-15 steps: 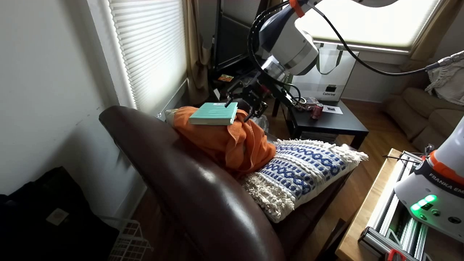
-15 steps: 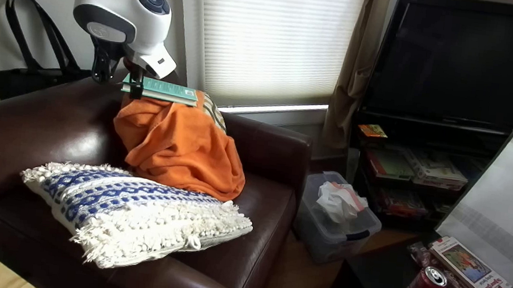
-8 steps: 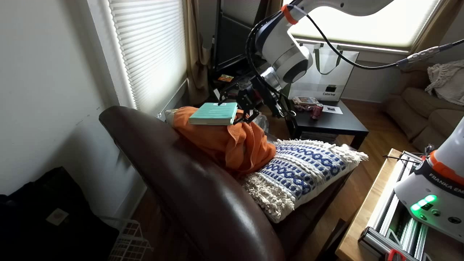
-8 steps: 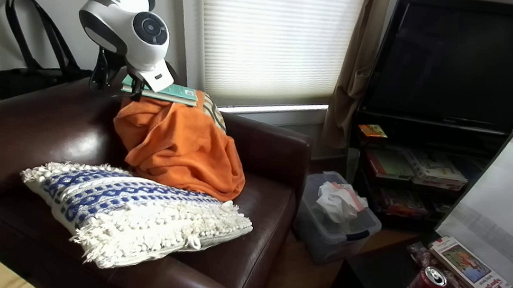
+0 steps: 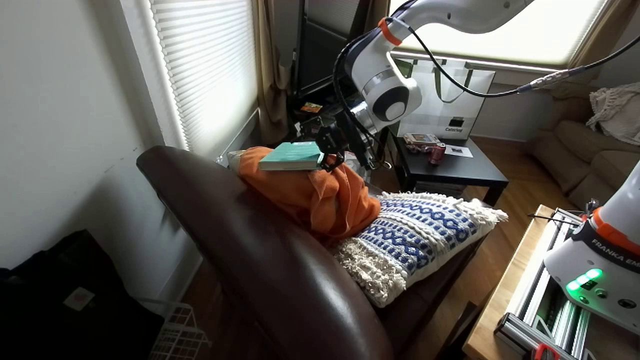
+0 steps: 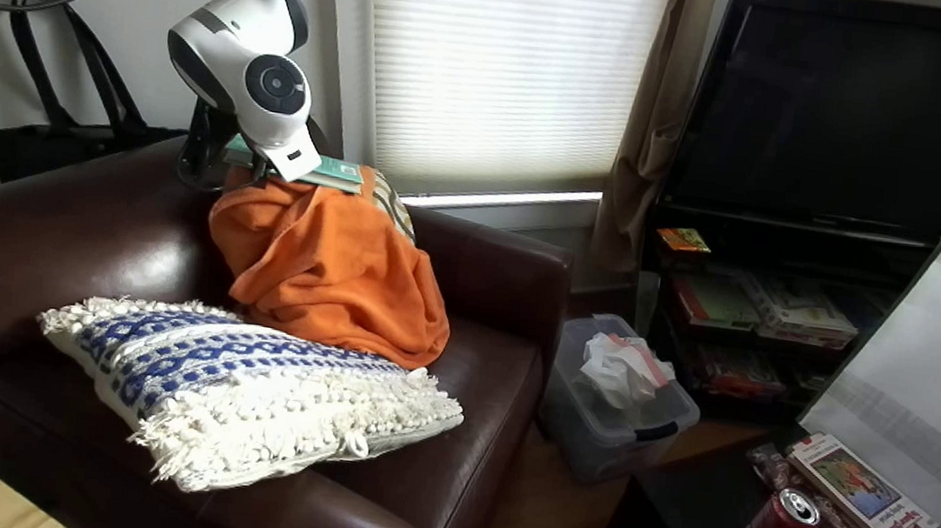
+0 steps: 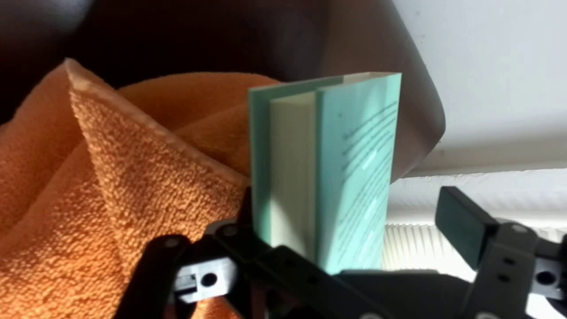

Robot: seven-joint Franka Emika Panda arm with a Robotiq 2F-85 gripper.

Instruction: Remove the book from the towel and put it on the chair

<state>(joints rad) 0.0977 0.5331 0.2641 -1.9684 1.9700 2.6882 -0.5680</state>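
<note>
Book (image 7: 354, 168) lies on the towel (image 7: 155, 190), dead ahead of the claw (image 7: 354, 219), its near end between the spread fingers (image 7: 465, 228). Nothing gripped: one finger sits by the towel-side cover, contact unclear to us; the other stands well off the top cover. We call this lining up the grasp. Next we'd close on it, lift clear, then go for the chair (image 5: 280, 250) below the claw. In both exterior views the arm (image 5: 375, 60) reaches down, wrist angled at the book.
</note>
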